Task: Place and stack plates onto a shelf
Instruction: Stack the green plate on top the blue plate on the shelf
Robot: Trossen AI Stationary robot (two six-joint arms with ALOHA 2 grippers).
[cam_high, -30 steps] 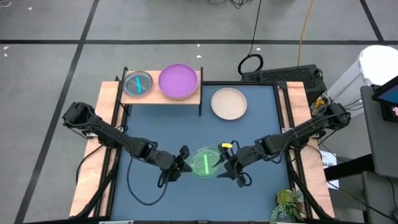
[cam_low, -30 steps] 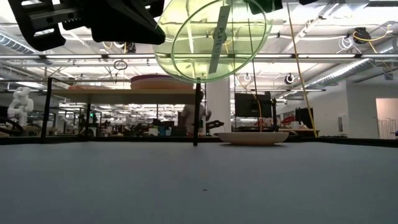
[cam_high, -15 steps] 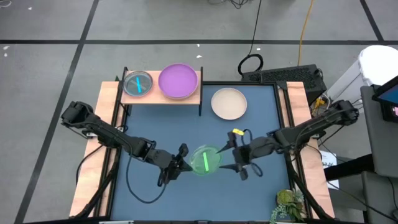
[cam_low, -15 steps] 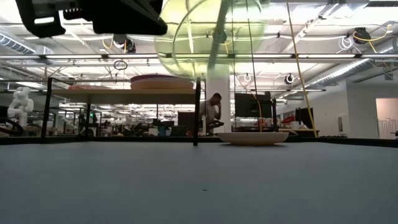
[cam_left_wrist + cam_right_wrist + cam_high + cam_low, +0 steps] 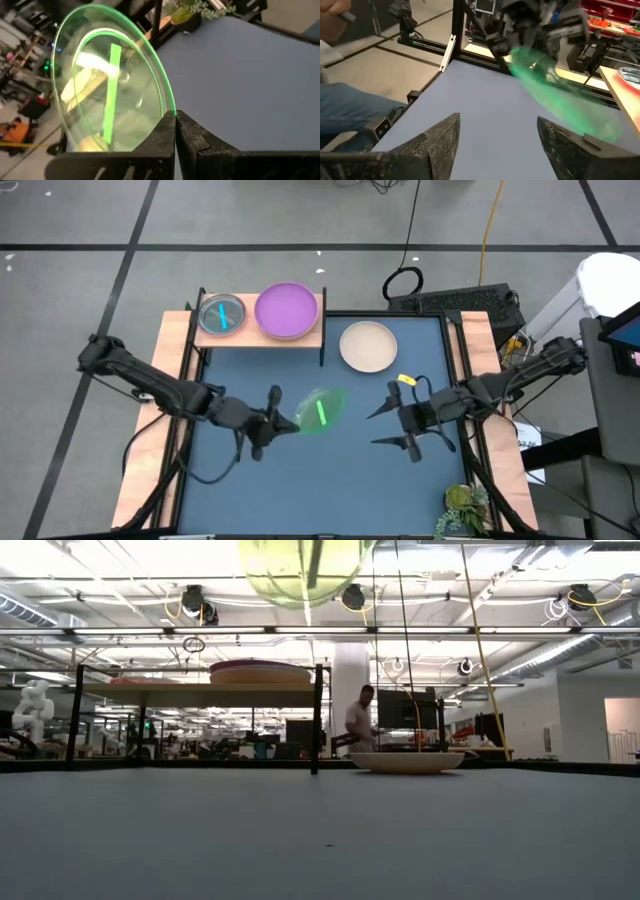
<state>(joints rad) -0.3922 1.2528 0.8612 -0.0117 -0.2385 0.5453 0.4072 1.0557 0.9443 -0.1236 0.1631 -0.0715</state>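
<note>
My left gripper (image 5: 282,420) pinches the green plate (image 5: 321,412) by its rim, tilted above the table (image 5: 300,480) at frame centre. My right gripper (image 5: 392,427), centre-right, gapes wide, holding nothing.

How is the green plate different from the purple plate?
The green plate is small and see-through; the purple plate is bigger and solid. The green one hangs tilted in the air, pinched at its rim by the left gripper; the purple one lies flat on the shelf. Both are round.
</note>
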